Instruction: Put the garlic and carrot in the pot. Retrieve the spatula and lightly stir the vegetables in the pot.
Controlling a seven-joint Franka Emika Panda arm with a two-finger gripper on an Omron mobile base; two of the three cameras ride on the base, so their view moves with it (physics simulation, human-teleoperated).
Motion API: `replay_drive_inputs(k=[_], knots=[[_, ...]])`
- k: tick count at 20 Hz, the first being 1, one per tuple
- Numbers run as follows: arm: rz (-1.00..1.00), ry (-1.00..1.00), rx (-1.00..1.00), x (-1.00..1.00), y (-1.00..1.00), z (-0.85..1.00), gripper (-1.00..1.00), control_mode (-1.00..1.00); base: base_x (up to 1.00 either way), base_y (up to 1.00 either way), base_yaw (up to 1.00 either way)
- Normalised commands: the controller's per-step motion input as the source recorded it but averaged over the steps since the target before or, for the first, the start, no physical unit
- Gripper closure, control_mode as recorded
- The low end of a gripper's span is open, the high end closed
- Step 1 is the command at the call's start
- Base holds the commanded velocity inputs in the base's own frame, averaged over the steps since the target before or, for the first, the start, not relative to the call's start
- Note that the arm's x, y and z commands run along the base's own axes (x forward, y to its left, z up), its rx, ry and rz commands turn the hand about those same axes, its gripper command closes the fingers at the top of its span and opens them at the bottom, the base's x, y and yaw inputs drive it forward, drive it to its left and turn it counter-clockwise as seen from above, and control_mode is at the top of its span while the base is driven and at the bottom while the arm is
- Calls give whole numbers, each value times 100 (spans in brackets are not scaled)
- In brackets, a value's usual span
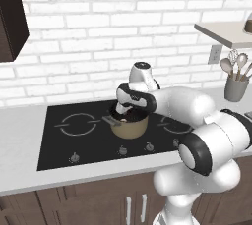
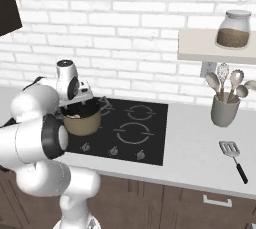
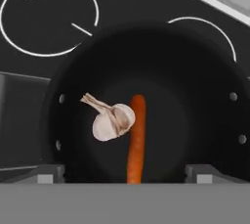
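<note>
In both base views the arm covers part of the pot (image 1: 129,126), hiding most of its dark inside. In the hand view the carrot (image 3: 136,140) runs into the bottom band, its lower end unseen. Utensil heads in the crock (image 2: 223,109) are clear enough to tell apart in the right base view.

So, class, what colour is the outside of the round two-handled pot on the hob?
Tan-gold pot, clearest in the left base view.

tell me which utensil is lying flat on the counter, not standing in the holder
The spatula, with its slotted head, lies on the counter in front of the grey holder; the spoons and whisk stand upright in it.
</note>
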Motion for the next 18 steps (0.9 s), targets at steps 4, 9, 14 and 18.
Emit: replay_drive_inputs(k=[4, 9, 14, 18], knots=[[-6, 0, 0, -66, -40, 29, -100, -100, 0, 0, 0], [-4, -1, 1, -66, -61, 26, -100, -100, 0, 0, 0], [0, -3, 6, -56, -73, 20, -100, -100, 0, 0, 0], [0, -1, 7, -39, -78, 18, -100, -100, 0, 0, 0]])
